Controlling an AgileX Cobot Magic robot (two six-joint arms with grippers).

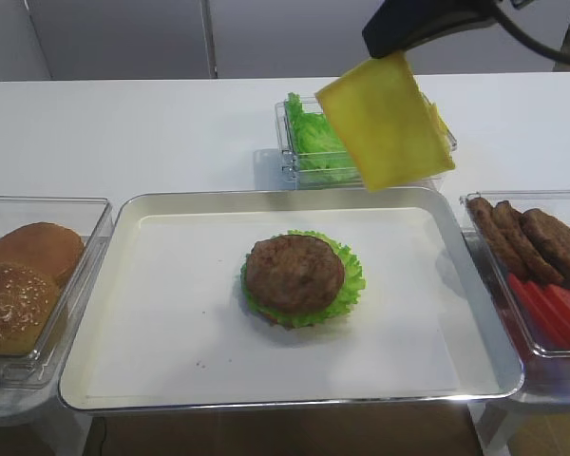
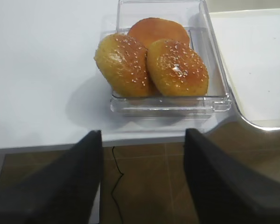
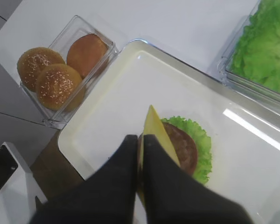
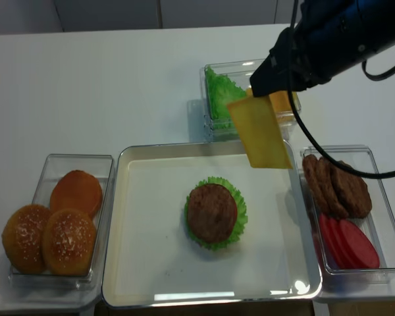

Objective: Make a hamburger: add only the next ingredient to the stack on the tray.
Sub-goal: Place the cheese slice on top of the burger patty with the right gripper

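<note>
One cheese slice [image 1: 388,122] hangs pinched in the right end effector [image 3: 141,140].
One patty-on-lettuce stack [image 1: 299,277] on the tray [image 1: 95,380]; three buns [image 4: 51,227]; left end effector [image 2: 142,161] spread.

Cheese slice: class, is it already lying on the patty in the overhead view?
No. The cheese slice hangs from the right gripper above the tray's far edge, while the patty is bare.

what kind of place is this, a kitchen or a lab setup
Probably a lab bench staged as a burger station: a plain white table, clear tubs of buns and lettuce, a cream-coloured metal tray, and a robot gripper holding a cheese slice.
</note>
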